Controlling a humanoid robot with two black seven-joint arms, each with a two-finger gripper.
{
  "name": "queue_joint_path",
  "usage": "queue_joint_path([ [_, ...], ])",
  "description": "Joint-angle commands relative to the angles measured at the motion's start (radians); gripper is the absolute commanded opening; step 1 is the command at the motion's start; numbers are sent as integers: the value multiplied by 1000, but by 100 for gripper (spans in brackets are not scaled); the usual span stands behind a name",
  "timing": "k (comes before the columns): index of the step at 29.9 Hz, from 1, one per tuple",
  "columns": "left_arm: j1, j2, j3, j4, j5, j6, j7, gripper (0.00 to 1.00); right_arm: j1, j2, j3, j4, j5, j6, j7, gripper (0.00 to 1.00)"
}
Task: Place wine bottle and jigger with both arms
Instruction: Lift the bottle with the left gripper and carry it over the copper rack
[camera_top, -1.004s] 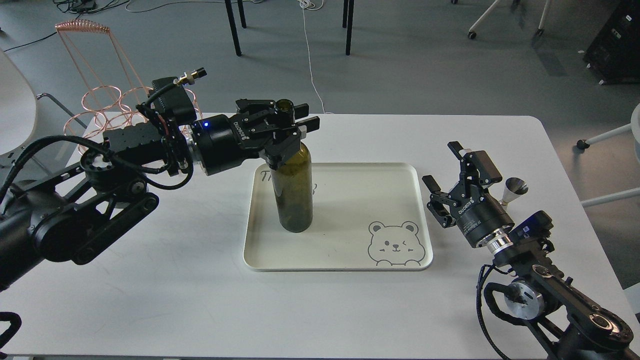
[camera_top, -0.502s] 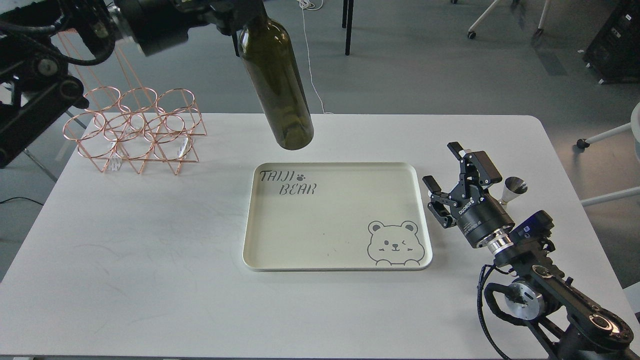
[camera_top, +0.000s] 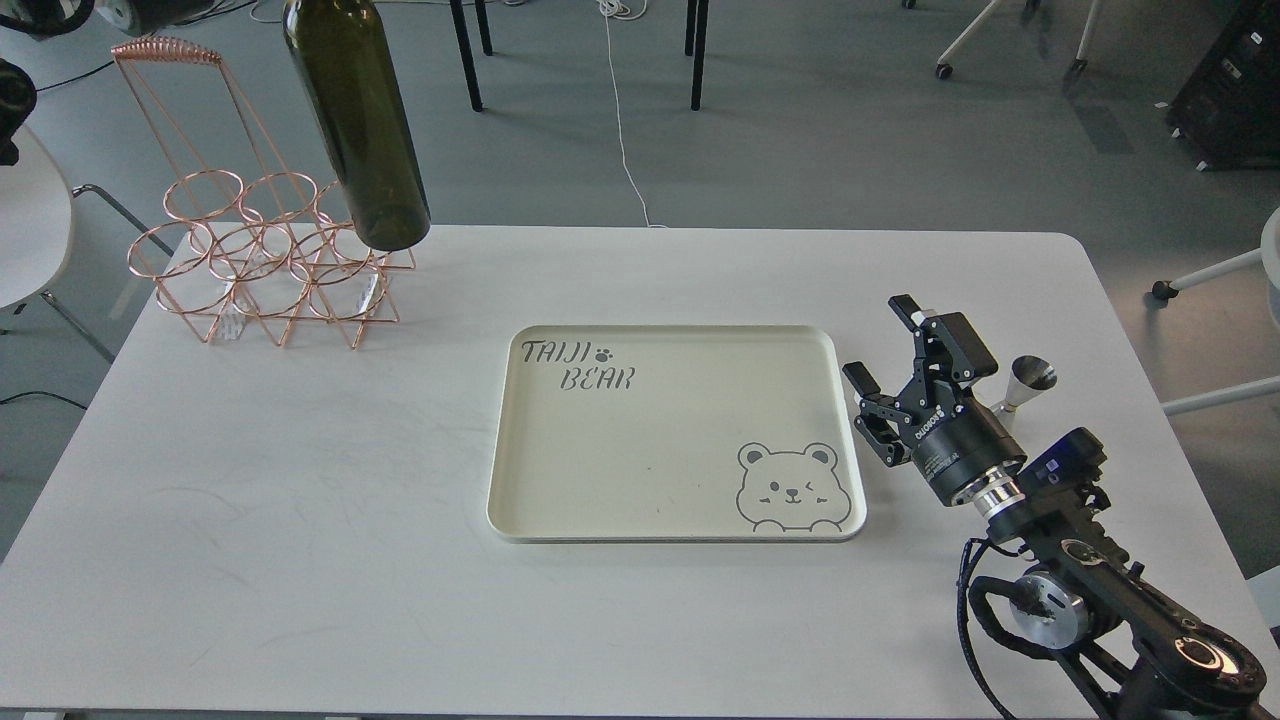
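Wine bottle (camera_top: 358, 120) aloft over copper wire rack (camera_top: 265, 260), neck up past top edge, base tilted right; left fingers out of view. Jigger (camera_top: 1030, 378) upright on tabletop (camera_top: 300, 520), just right of right gripper (camera_top: 905, 345), fingers wide, empty; right arm nearer.

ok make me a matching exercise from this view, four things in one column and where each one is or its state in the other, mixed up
Things:
1. wine bottle
2. jigger
3. tray
4. right gripper

Places or states:
A. on the table, just right of the right gripper
B. open, holding nothing
C. in the air above the copper wire rack
D. lying mid-table, nothing on it

Pairs: 1-C, 2-A, 3-D, 4-B
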Motion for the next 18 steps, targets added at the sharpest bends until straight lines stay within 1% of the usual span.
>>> queue_joint_path([
  [1, 7, 1, 13, 26, 3, 19, 0, 12, -1, 3, 0, 1, -2, 1, 0, 98],
  [5, 3, 8, 34, 46, 5, 22, 0, 9, -6, 3, 1, 1, -2, 1, 1, 98],
  [8, -1, 15, 62, 47, 5, 28, 0, 9, -8, 3, 1, 1, -2, 1, 1, 98],
  [18, 6, 16, 76, 49, 26, 31, 0, 7, -9, 3, 1, 1, -2, 1, 1, 98],
])
